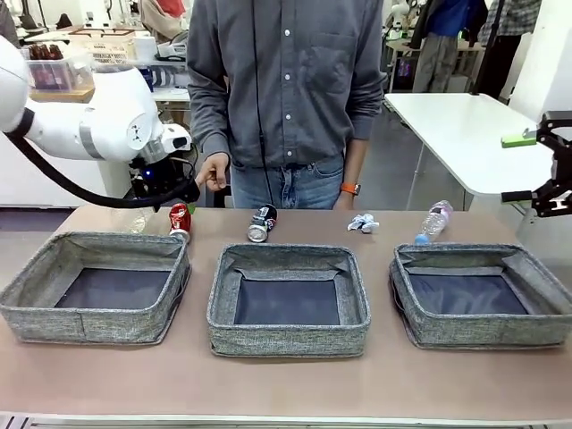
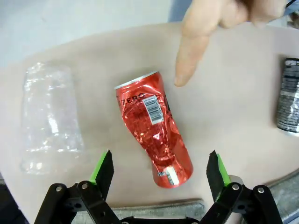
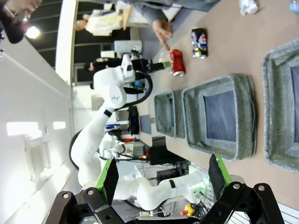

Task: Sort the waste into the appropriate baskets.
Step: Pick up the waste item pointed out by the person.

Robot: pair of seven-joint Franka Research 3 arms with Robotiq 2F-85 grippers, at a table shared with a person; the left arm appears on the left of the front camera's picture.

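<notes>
Waste lies in a row along the far side of the bench (image 1: 286, 384), behind three grey baskets. In the front view, from left to right, the row is a clear plastic cup (image 1: 137, 222), a dented red soda can (image 1: 180, 220), a crushed dark can (image 1: 262, 223), a crumpled white paper wad (image 1: 362, 222) and a clear plastic bottle (image 1: 435, 218). The left basket (image 1: 36, 304), middle basket (image 1: 286, 340) and right basket (image 1: 483, 332) sit side by side in the lower half of that frame.

The left pincer (image 2: 160, 158) hovers over the red soda can with its jaws wide apart, one green pad on each side of the can's lower end, and grips nothing. In the left wrist view the can lies on its side at centre, the cup to its left, the dark can at the right edge. A person's hand (image 2: 224, 14) reaches in from the upper right, its finger (image 2: 194, 51) pointing down just beside the can's top.

The right pincer (image 1: 539, 165) hangs at the right edge of the front view, raised above the bench, jaws open and holding nothing.
</notes>
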